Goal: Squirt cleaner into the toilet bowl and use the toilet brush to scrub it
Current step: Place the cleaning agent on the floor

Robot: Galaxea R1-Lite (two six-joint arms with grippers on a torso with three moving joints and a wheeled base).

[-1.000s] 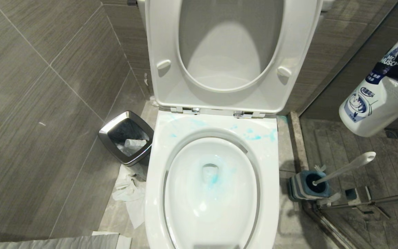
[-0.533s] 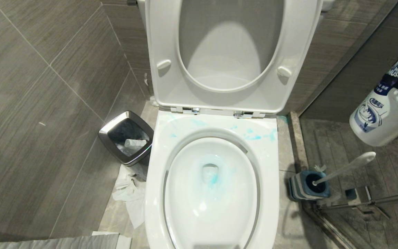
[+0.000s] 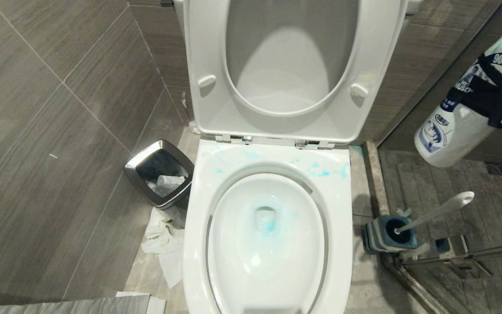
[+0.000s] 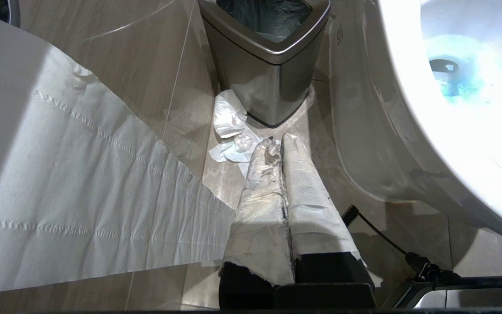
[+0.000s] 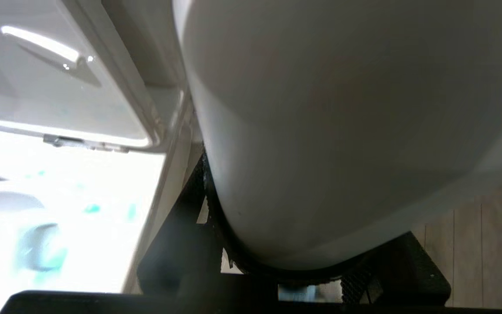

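Note:
The white toilet bowl [image 3: 342, 209] stands open, its seat and lid raised against the wall. Turquoise cleaner smears [image 3: 320, 172] mark the back of the rim, and a blue tint [image 3: 269, 226] lies in the water. My right gripper [image 3: 484, 98] is shut on a white cleaner bottle [image 3: 447, 135], held tilted in the air to the right of the toilet. That bottle [image 5: 342, 131] fills the right wrist view between the black fingers [image 5: 181, 218]. The toilet brush [image 3: 438, 211] leans in its striped holder [image 3: 386, 237] on the floor below. My left gripper [image 4: 279, 141], paper-wrapped, is shut and parked low beside the bowl [image 4: 408, 131].
A square steel bin [image 3: 159, 174] stands left of the toilet with crumpled paper [image 3: 164, 244] on the floor before it. A long toilet-paper strip [image 4: 81, 196] hangs near the left arm. A metal door rail [image 3: 451, 257] runs along the floor in front of the brush holder.
The bottle in my right gripper first swung right and down, then came back up and left. More of the gripper and the bottle's upper part now shows. The left arm stayed still.

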